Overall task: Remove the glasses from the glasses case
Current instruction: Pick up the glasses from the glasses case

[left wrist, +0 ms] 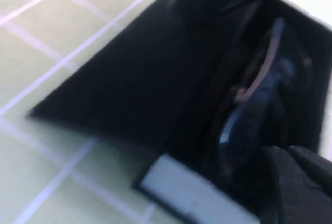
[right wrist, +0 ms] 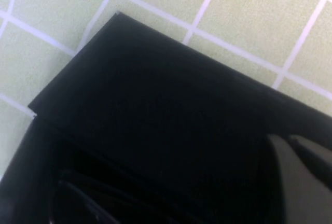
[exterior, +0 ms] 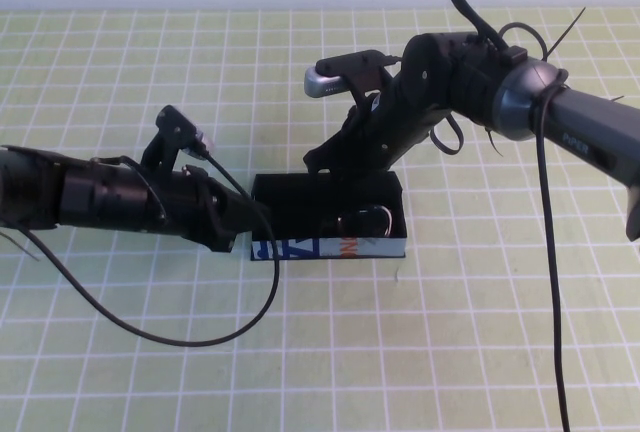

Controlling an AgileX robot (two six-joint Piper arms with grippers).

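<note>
The black glasses case (exterior: 330,248) lies open at mid-table, its white-blue side panel facing me. The dark glasses (exterior: 365,220) lie inside, toward its right end; they also show in the left wrist view (left wrist: 254,89). My left gripper (exterior: 252,236) is at the case's left end, its fingers (left wrist: 295,182) together over the inside of the case (left wrist: 197,195). My right gripper (exterior: 318,164) is at the case's rear edge, fingers (right wrist: 298,177) together against the opened flap lid (right wrist: 155,94). The left gripper holds nothing; whether the right gripper pinches anything is hidden.
The table is a light green mat with a white grid (exterior: 420,352). A black cable (exterior: 190,342) loops from the left arm over the mat in front of the case. The right arm's cable (exterior: 548,272) hangs down at the right.
</note>
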